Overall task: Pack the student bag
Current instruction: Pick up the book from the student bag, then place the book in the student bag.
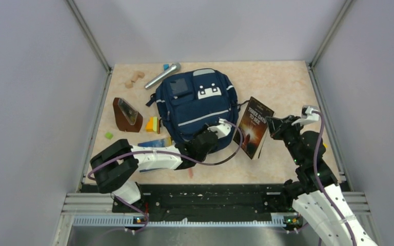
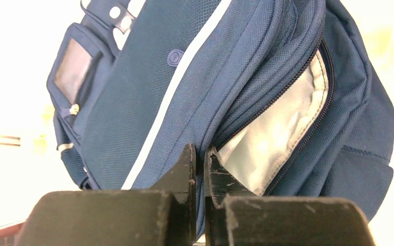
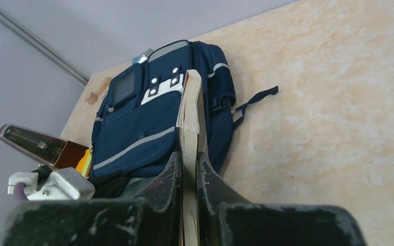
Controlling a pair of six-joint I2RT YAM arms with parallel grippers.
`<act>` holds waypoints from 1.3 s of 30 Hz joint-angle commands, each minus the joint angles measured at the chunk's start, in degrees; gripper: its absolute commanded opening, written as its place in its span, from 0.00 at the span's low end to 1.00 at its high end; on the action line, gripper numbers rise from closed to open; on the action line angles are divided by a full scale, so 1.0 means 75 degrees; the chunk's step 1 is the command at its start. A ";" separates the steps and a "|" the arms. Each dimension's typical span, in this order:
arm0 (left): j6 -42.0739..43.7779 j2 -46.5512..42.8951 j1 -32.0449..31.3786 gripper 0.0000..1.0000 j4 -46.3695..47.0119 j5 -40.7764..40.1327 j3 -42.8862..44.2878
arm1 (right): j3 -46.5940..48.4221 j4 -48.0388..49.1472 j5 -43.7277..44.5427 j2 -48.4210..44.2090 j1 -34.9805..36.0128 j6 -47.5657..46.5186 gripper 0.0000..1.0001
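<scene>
Pale marbled tabletop (image 1: 282, 82), shut in by grey panels, carries the student bag (image 1: 197, 110) at its middle, toward the far side. It lies flat with its front up. The bag is navy fabric crossed by light grey stripes, with a white patch (image 1: 209, 92) on the front pocket and dark straps trailing at its sides. On its near side the main zip stands open, showing a pale grey lining (image 2: 277, 133).

The left gripper (image 2: 200, 156) sits at the lip of that opening, its jaws closed on the navy fabric. Just right of the bag, the right gripper (image 3: 188, 156) is clamped on a book (image 1: 254, 127), which the right wrist view shows standing on edge between the fingers.

Left of the bag are a brown wedge-shaped metronome (image 1: 127, 115), a yellow and orange block (image 1: 153, 124) and a small green piece (image 1: 109, 135). A silver cylinder (image 1: 161, 76) and wooden blocks (image 1: 134, 78) lie by the far edge.
</scene>
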 commanded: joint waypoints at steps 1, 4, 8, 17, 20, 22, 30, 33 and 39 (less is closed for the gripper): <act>0.0974 -0.0483 0.0148 0.00 0.1242 -0.1094 0.0457 | -0.0091 0.0518 -0.0569 -0.0113 -0.0045 0.0800 0.00; 0.1469 -0.0616 0.0181 0.00 0.1483 -0.1212 0.0839 | -0.0371 0.0588 -0.0901 -0.0081 -0.0046 0.1478 0.00; 0.1958 -0.0931 0.0285 0.00 0.2113 -0.1146 0.1170 | -0.0926 0.0997 -0.1249 -0.0083 -0.0044 0.2671 0.00; 0.1955 -0.1122 0.0681 0.00 0.1774 -0.0424 0.2068 | -0.1515 0.2334 -0.1570 0.0037 -0.0038 0.4816 0.00; 0.1829 -0.1179 0.0782 0.00 0.1338 -0.0199 0.2319 | -0.1533 0.2688 -0.1701 0.0122 -0.0039 0.5404 0.00; 0.1662 -0.1183 0.0869 0.00 0.1073 -0.0029 0.2447 | -0.1512 0.2953 -0.1796 0.0184 -0.0045 0.5732 0.00; 0.1254 -0.1266 0.1060 0.00 0.0611 0.0413 0.2639 | -0.1110 0.3791 -0.1794 0.0749 -0.0031 0.6286 0.00; 0.1029 -0.1331 0.1139 0.00 0.0425 0.0648 0.2685 | -0.1104 0.4148 -0.1683 0.1049 -0.0037 0.6350 0.00; 0.0712 -0.1457 0.1289 0.00 0.0200 0.0947 0.2751 | -0.1283 0.4875 -0.1445 0.1869 -0.0025 0.6426 0.00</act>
